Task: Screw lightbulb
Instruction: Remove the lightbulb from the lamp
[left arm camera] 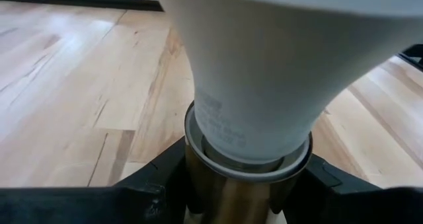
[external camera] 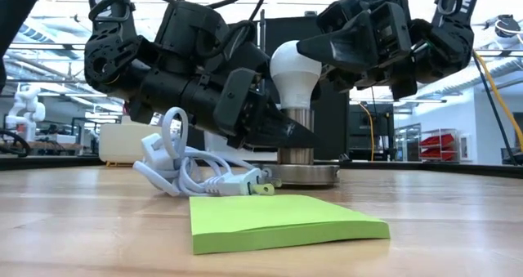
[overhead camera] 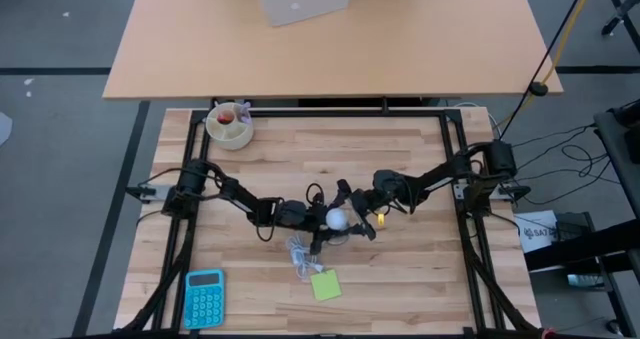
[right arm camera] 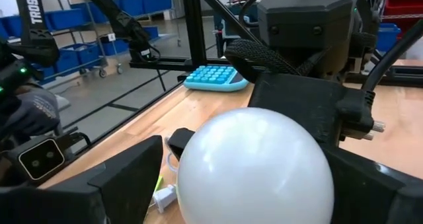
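Observation:
The white lightbulb (external camera: 294,68) stands upright with its base in a brass socket sleeve (external camera: 296,138) on a round grey disc (external camera: 315,176), at the table's middle (overhead camera: 337,218). My left gripper (external camera: 288,133) comes from the table's left, low, and is shut on the sleeve. My right gripper (external camera: 325,51) comes from the table's right, higher, with its fingers on either side of the bulb's globe (right arm camera: 254,168). My left gripper pinches the brass socket sleeve (left arm camera: 228,194) between its two fingers, just under the bulb's neck. The fingers (left arm camera: 155,184) come nearly level from the table's left. The sleeve stands upright on its disc on the table. My right gripper is open around the bulb's round globe (right arm camera: 198,151), not gripping it, with its two fingers (right arm camera: 129,178), one on each side. It comes from the table's right, slanting slightly down. The bulb stands upright in the socket.
A coiled white cable with a plug (external camera: 196,175) lies just left of the socket. A green sticky-note pad (external camera: 282,220) lies nearer the front edge. A blue calculator (overhead camera: 205,297) is at the front left and a bowl (overhead camera: 230,125) at the far left.

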`<move>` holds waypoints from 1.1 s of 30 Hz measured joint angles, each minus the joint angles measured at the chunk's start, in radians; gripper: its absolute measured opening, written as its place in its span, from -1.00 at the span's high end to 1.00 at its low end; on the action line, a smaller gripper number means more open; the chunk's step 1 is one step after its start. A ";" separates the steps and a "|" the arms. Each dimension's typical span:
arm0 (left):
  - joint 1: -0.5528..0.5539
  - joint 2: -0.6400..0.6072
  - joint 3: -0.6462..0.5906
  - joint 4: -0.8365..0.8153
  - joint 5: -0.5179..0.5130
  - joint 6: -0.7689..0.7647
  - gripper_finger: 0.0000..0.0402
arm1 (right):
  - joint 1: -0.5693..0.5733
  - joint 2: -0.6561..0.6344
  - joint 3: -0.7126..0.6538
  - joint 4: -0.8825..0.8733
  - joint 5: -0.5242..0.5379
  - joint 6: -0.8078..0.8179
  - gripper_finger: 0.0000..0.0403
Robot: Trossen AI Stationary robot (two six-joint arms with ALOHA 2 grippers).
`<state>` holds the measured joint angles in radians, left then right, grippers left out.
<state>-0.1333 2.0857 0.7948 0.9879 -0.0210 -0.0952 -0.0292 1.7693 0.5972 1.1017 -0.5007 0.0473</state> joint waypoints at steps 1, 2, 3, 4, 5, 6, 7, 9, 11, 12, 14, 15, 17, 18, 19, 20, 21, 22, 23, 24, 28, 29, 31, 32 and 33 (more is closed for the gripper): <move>0.000 0.000 0.000 0.001 0.000 0.000 0.10 | 0.000 -0.006 0.000 -0.008 0.002 -0.005 -0.75; 0.000 0.000 0.001 0.002 -0.001 0.000 0.10 | 0.000 -0.012 0.000 -0.017 0.006 -0.010 -0.75; 0.000 0.000 0.001 0.002 -0.003 -0.002 0.10 | 0.000 -0.022 0.000 -0.035 0.019 -0.019 -0.75; 0.000 0.000 0.001 0.001 -0.006 -0.002 0.10 | 0.000 -0.034 0.000 -0.061 0.041 -0.030 -0.75; 0.001 0.000 0.002 -0.003 -0.007 -0.003 0.10 | 0.001 -0.045 0.000 -0.089 0.062 -0.044 -0.75; 0.002 0.000 0.002 -0.006 -0.010 -0.004 0.10 | 0.001 -0.058 0.000 -0.119 0.079 -0.058 -0.75; 0.002 0.000 0.002 -0.007 -0.014 -0.003 0.10 | 0.001 -0.070 0.000 -0.142 0.096 -0.069 -0.75; 0.005 0.000 0.001 -0.007 -0.021 -0.003 0.10 | 0.000 -0.094 0.000 -0.182 0.106 -0.079 -0.75; 0.009 0.000 0.002 -0.006 -0.020 -0.003 0.10 | 0.000 -0.113 0.000 -0.210 0.122 -0.086 -0.75; 0.011 0.000 0.001 -0.007 -0.020 -0.004 0.10 | 0.000 -0.124 0.000 -0.227 0.140 -0.090 -0.75; 0.012 0.001 0.000 -0.008 -0.018 -0.002 0.10 | 0.004 -0.148 0.007 -0.235 0.193 -0.111 -0.75; 0.012 0.002 0.000 -0.011 -0.020 -0.003 0.10 | 0.006 -0.161 0.007 -0.240 0.215 -0.120 -0.75; 0.011 0.002 0.000 -0.010 -0.025 0.000 0.10 | 0.009 -0.175 0.007 -0.266 0.234 -0.125 -0.75; 0.011 0.002 0.000 -0.012 -0.025 0.000 0.10 | 0.012 -0.182 0.007 -0.277 0.236 -0.125 -0.75; 0.011 0.002 0.000 -0.011 -0.025 -0.001 0.10 | 0.013 -0.193 0.004 -0.288 0.240 -0.125 -0.75; 0.011 0.002 0.000 -0.011 -0.027 -0.001 0.10 | 0.017 -0.206 0.004 -0.295 0.247 -0.128 -0.75; 0.011 0.002 0.000 -0.010 -0.031 -0.001 0.10 | 0.018 -0.218 0.004 -0.304 0.252 -0.133 -0.75; 0.010 0.002 0.000 -0.010 -0.034 -0.001 0.10 | 0.021 -0.235 0.004 -0.328 0.257 -0.138 -0.75; 0.010 0.002 0.000 -0.010 -0.036 -0.002 0.10 | 0.024 -0.252 0.004 -0.357 0.266 -0.140 -0.75; 0.010 0.002 0.000 -0.010 -0.037 -0.003 0.10 | 0.028 -0.270 0.004 -0.392 0.290 -0.141 -0.75; 0.010 0.002 0.000 -0.010 -0.060 -0.008 0.10 | 0.050 -0.370 0.004 -0.565 0.407 -0.146 -0.75; 0.010 0.002 0.000 -0.009 -0.061 -0.008 0.10 | 0.058 -0.396 0.004 -0.606 0.441 -0.146 -0.75; 0.010 0.002 0.000 -0.009 -0.062 -0.008 0.10 | 0.078 -0.450 0.003 -0.682 0.496 -0.143 -0.75; 0.010 0.002 0.000 -0.009 -0.063 -0.008 0.10 | 0.091 -0.477 0.002 -0.711 0.527 -0.142 -0.75; 0.010 0.002 0.000 -0.009 -0.065 -0.008 0.10 | 0.105 -0.506 0.002 -0.737 0.559 -0.142 -0.75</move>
<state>-0.1238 2.0872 0.7950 0.9791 -0.0863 -0.1028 0.0762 1.2637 0.5995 0.3647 0.0588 -0.0944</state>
